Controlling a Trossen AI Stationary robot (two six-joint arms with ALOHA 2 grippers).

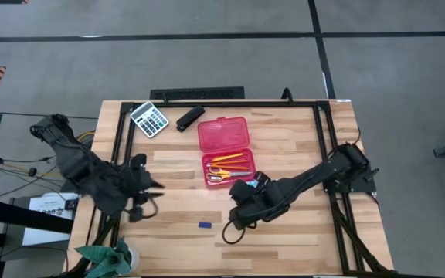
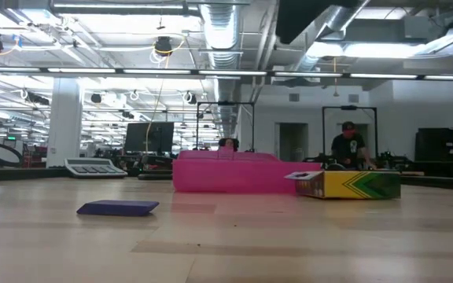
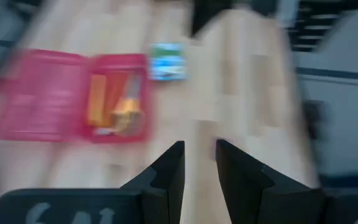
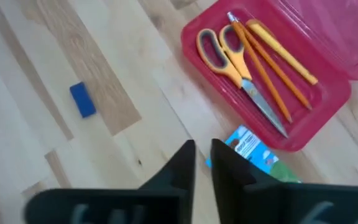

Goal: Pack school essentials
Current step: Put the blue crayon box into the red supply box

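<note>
The open pink case [image 1: 223, 149] lies mid-table, holding yellow-handled scissors [image 4: 229, 56], two orange pencils [image 4: 272, 65] and a yellow pen [image 4: 284, 53]. The green-and-white packet [image 1: 260, 181] lies flat on the wood just beside the case's near right corner; in the low view it is a yellow-green box [image 2: 351, 185]. The tiny blue piece [image 1: 204, 225] lies alone nearer the table's near edge. My right gripper [image 1: 244, 188] hovers slightly open beside the packet [image 4: 253, 149], touching nothing. My left gripper [image 1: 154, 185] is part open over bare wood left of the case.
A grey calculator [image 1: 149, 118] and a black stapler [image 1: 190, 118] lie near the far edge, left of the case lid. A green potted plant [image 1: 103, 256] sits at the near left corner. Bare wood lies between the blue piece and the case. A person [image 2: 349, 145] stands far behind.
</note>
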